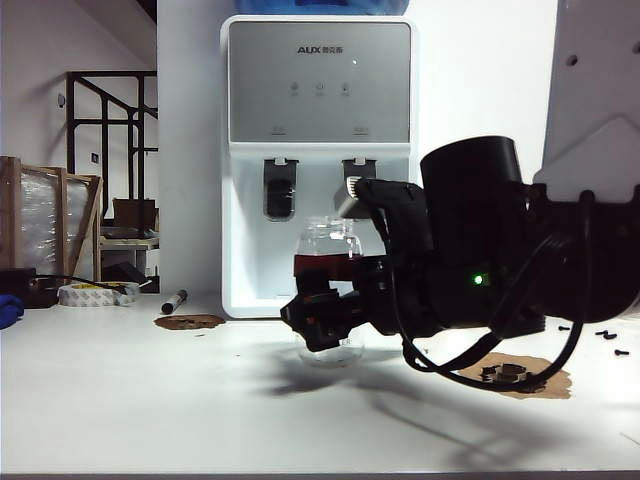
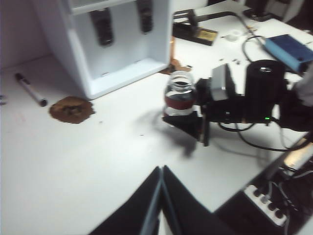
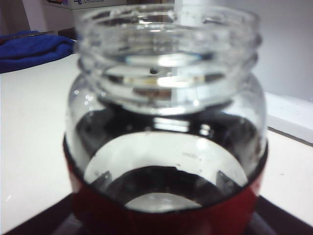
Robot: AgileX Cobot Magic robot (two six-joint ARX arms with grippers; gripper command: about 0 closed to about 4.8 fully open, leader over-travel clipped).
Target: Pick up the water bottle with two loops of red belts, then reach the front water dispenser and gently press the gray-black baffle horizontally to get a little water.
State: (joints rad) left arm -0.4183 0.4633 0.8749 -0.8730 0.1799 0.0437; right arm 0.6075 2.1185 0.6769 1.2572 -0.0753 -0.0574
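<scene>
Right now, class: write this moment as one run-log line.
right pincer: around water bottle, grip unclear | bottle: on table | left pincer: shut, held back | water dispenser baffle: untouched

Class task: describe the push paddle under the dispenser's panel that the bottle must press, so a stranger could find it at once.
Find the tall white water dispenser with the gray AUX panel. In its recessed bay hang two dark paddles; the gray-black baffle is the left one in the exterior view. Its twin, the right-hand paddle, sits just above the water bottle and the right claw.
</scene>
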